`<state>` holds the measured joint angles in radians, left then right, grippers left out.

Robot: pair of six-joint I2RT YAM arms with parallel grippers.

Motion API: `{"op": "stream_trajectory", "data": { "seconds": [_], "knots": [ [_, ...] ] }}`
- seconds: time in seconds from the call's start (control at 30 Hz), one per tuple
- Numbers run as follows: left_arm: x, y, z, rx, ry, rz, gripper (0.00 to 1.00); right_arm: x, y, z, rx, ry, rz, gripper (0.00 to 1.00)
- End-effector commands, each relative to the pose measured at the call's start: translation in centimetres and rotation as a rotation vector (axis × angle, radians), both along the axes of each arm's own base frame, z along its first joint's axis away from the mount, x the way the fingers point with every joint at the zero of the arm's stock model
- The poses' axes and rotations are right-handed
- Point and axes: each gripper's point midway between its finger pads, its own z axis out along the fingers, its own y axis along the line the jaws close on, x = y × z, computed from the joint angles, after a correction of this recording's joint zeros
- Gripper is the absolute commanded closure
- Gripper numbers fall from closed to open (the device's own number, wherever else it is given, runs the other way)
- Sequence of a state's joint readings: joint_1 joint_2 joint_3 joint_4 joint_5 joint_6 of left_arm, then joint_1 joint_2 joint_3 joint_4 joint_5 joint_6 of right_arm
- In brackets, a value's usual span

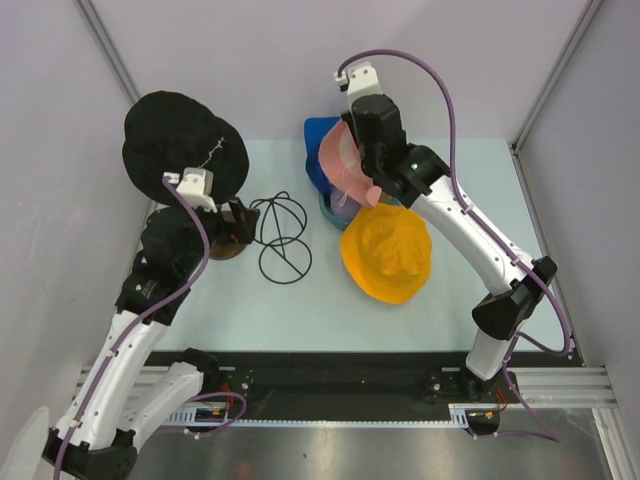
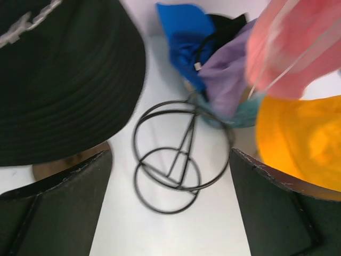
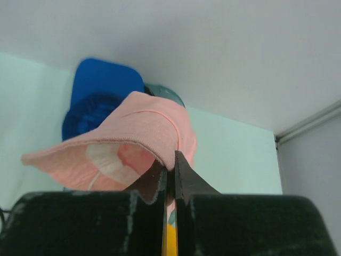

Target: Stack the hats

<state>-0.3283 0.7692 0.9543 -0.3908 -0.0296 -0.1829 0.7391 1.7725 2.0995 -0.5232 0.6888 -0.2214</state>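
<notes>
**A:** On the far side of the worktop [image 1: 250, 310], the right gripper [image 1: 372, 192] had its fingers [image 3: 189, 186] clamped tight on the brim of the pink hat [image 1: 342, 158]. The hat hung clear of the surface, over the heap of blue cap [image 1: 318, 135] and lavender hat [image 2: 226, 74].

**B:** So mid-carry?

**A:** That was my read. Pink was in the air, not set down anywhere. The orange hat [image 1: 387, 250] lay flat by itself, just nearside of the heap.

**B:** Left side?

**A:** The left gripper [image 2: 170, 160] had its fingers spread wide with nothing between them. It hovered above the wire stand [image 1: 280, 235]. The black bucket hat [image 1: 185, 145] was at far left, white lettering visible. A tan thing [image 2: 69, 162] showed under its brim in the left wrist view; I couldn't tell what it was.

**B:** Which base was pink headed for?

**A:** Couldn't tell. Orange looked the better bet, since it was flat and unobstructed. The heap looked tangled.

**B:** What did the next move need?

**A:** Centre pink's crown over the chosen base, lower until the fabric settles, then let go. The grip was on the brim edge only, so the hat drooped to one side. It would probably land skewed unless the offset was corrected first. The left arm was free to go for the black one.
</notes>
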Motion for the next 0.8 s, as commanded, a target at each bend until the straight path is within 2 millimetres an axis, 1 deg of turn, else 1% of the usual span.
{"op": "stream_trajectory", "data": {
  "seconds": [0.0,0.03,0.07,0.1,0.13,0.17,0.2,0.23,0.27,0.3,0.33,0.37,0.4,0.43,0.47,0.5,0.57,0.63,0.67,0.7,0.77],
  "knots": [
    [0.6,-4.0,4.9,-0.121,-0.111,-0.138,0.04,-0.7,-2.5,0.6,-0.023,-0.032,-0.052,1.0],
    [1.1,-5.0,4.8,-0.121,-0.099,-0.164,0.04,-0.8,-2.8,1.0,-0.016,-0.04,-0.057,1.0],
    [1.4,-5.6,5.4,-0.13,-0.111,-0.184,0.04,-1.0,-3.0,1.3,-0.015,-0.044,-0.062,1.0],
    [1.4,-6.4,6.8,-0.142,-0.132,-0.223,0.04,-1.2,-3.3,1.8,-0.017,-0.053,-0.074,1.0],
    [2.0,-7.4,6.5,-0.134,-0.117,-0.249,0.04,-1.5,-3.6,2.4,-0.01,-0.062,-0.077,1.0],
    [2.2,-8.0,6.9,-0.132,-0.122,-0.271,0.04,-1.7,-3.8,2.6,-0.009,-0.068,-0.08,1.0],
    [2.1,-8.7,8.2,-0.138,-0.144,-0.303,0.04,-1.8,-4.1,2.8,-0.009,-0.072,-0.081,1.0],
    [2.1,-9.7,8.4,-0.131,-0.147,-0.336,0.04,-2.1,-4.3,3.3,-0.004,-0.081,-0.076,1.0],
    [2.6,-10.7,8.2,-0.126,-0.142,-0.364,0.04,-2.2,-4.3,3.5,-0.001,-0.082,-0.063,1.0],
    [2.7,-11.3,8.8,-0.126,-0.155,-0.385,0.04,-2.3,-4.3,3.7,0.001,-0.084,-0.052,1.0],
    [2.8,-12.0,8.9,-0.12,-0.16,-0.408,0.04,-2.7,-4.3,4.2,0.013,-0.091,-0.039,1.0],
    [3.6,-12.7,8.4,-0.115,-0.144,-0.412,0.03,-3.0,-4.0,4.3,0.02,-0.086,-0.009,1.0],
    [3.8,-13.1,9.0,-0.122,-0.153,-0.421,0.03,-3.2,-3.8,4.4,0.033,-0.085,0.008,1.0],
    [4.0,-13.5,9.1,-0.13,-0.152,-0.434,0.03,-3.5,-3.6,4.5,0.057,-0.083,0.027,1.0],
    [4.5,-14.1,9.6,-0.145,-0.164,-0.444,0.02,-4.5,-2.7,4.9,0.088,-0.075,0.112,1.0],
    [5.0,-14.6,9.6,-0.15,-0.16,-0.453,0.0,-4.8,-2.5,4.8,0.098,-0.067,0.14,1.0],
    [5.0,-15.4,10.0,-0.16,-0.166,-0.496,0.0,-5.6,-1.6,4.3,0.118,-0.035,0.197,1.0],
    [5.3,-16.3,10.1,-0.17,-0.161,-0.518,0.0,-6.4,-1.4,4.3,0.135,-0.021,0.218,1.0],
    [5.2,-16.7,10.1,-0.175,-0.156,-0.536,0.0,-7.0,-0.9,4.1,0.152,-0.002,0.244,1.0],
    [5.3,-17.1,10.3,-0.181,-0.157,-0.551,0.0,-7.5,-0.7,4.2,0.16,-0.001,0.257,1.0],
    [4.7,-17.8,10.8,-0.199,-0.159,-0.593,0.0,-8.1,-0.4,3.9,0.157,0.011,0.273,1.0]
  ]
}}
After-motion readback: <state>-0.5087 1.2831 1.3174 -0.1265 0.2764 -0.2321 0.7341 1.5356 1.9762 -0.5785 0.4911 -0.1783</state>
